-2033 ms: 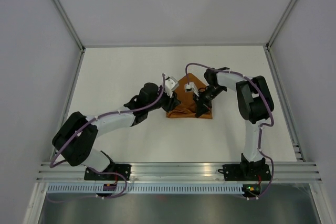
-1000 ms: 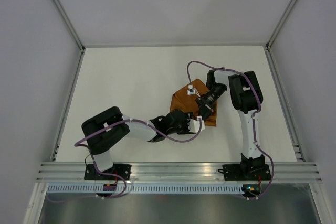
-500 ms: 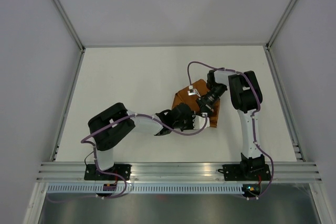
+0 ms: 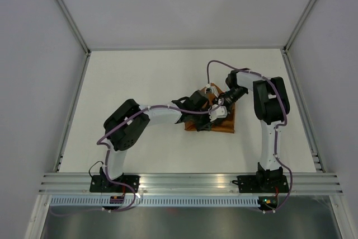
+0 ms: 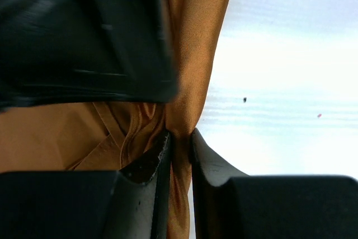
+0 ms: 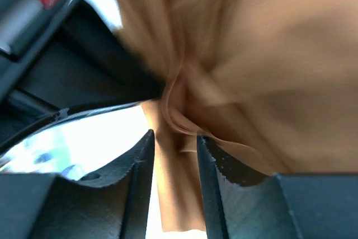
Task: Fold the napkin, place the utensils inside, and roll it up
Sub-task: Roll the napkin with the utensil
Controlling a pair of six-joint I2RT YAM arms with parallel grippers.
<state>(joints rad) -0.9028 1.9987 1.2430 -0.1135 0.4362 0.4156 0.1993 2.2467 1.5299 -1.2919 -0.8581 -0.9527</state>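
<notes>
1. Napkin point(image 4: 226, 125): lies bunched and folded on the white tabletop point(image 4: 140, 76), right of centre and about mid-depth. Both arms meet over it and cover most of its upper surface in the top view. Its near edge and right corner show beyond the arms.

2. Left end effector point(image 5: 180, 138): clenched on the napkin. In the left wrist view, the 2 black fingers point(image 5: 150, 167) stand almost together, with a narrow vertical pleat of cloth pinched between them. More gathered cloth lies to the left of the pinch, and bare tabletop lies to the right. The left arm reaches in from the left, low across the napkin.

3. Right end effector point(image 6: 173, 141): the 2 fingers point(image 6: 219, 163) stand apart with a strip of napkin cloth in the gap. A curled fold edge sits just beyond the fingertips. The right wrist view is blurred, so it cannot be told whether the pads press on the cloth or stand clear of it.

4. Relative position: the 2 end effectors are close together at the napkin's lower middle. The right one enters from the far right side.
</notes>
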